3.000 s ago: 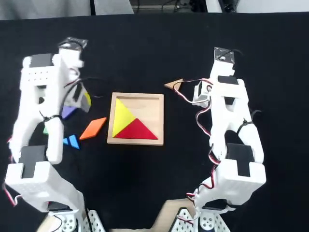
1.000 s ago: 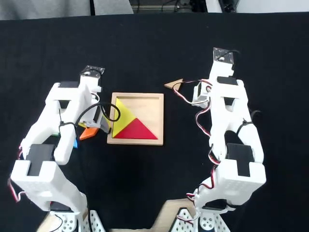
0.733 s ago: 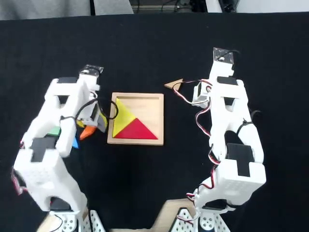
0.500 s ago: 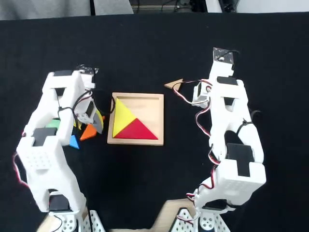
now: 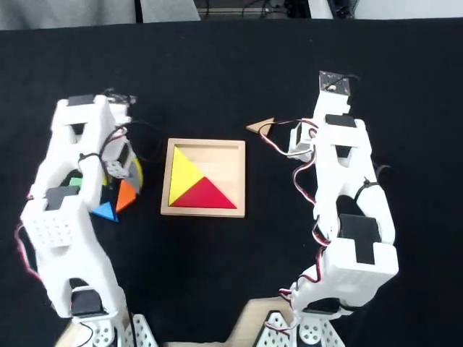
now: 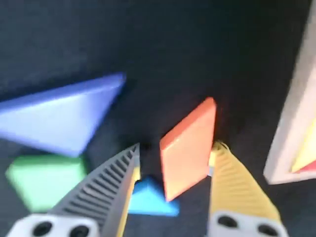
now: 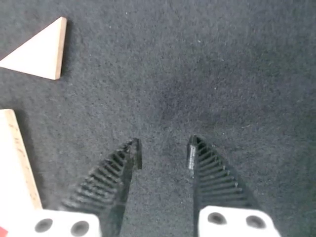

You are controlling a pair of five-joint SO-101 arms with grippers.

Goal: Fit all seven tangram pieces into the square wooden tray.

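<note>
No writing, number or sign can be read anywhere (tangram pieces (image 5: 206,194) and wooden tray (image 5: 205,143) bear plain faces).

Left claw (image 6: 176,146), right claw (image 7: 164,141): agape
</note>
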